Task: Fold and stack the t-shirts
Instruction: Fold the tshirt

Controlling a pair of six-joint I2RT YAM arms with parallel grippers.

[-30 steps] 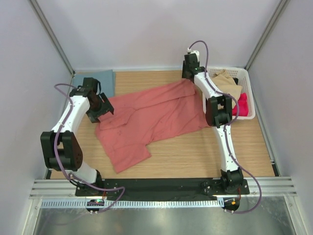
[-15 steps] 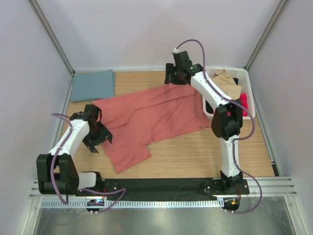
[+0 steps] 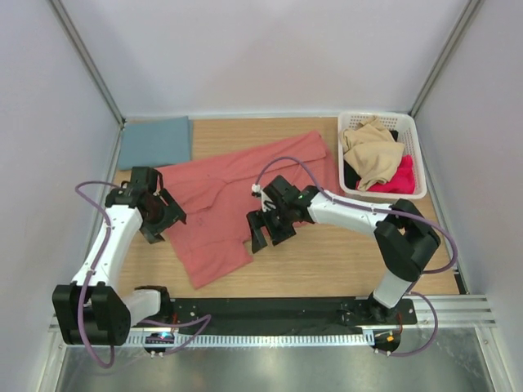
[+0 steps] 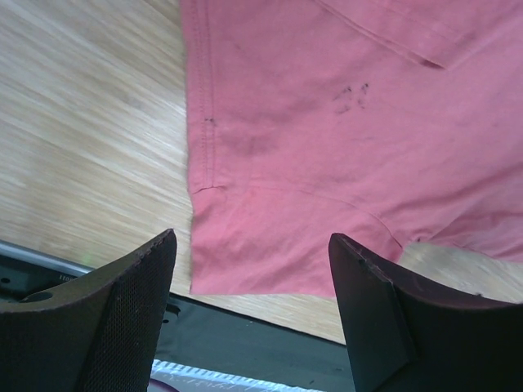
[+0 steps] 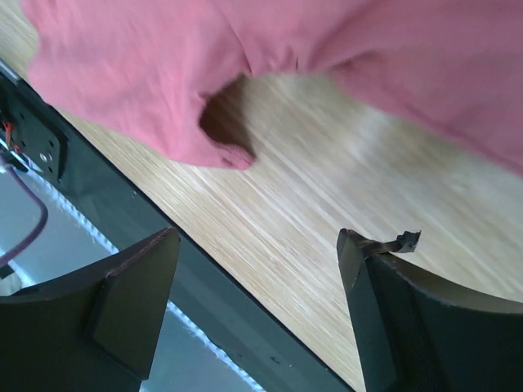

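The salmon-red t-shirt (image 3: 237,184) lies spread and rumpled across the middle of the wooden table; it also shows in the left wrist view (image 4: 327,147) and the right wrist view (image 5: 163,73). The teal-blue t-shirt (image 3: 155,140) lies folded flat at the back left corner. My left gripper (image 3: 161,222) is open and empty over the shirt's left edge. My right gripper (image 3: 265,231) is open and empty, low over the table at the shirt's front edge, near the lower sleeve. Both pairs of jaws stand wide apart with nothing between them.
A white basket (image 3: 411,135) at the back right holds tan and pink cloth. Bare wood (image 3: 343,253) lies in front of the shirt. The black base rail (image 3: 270,309) runs along the near edge. Walls close in the left, right and back.
My right arm has swung from the back of the table down to the shirt's front edge. My left gripper has moved slightly toward the near edge, along the shirt's left edge. The shirt's right side lies flatter.
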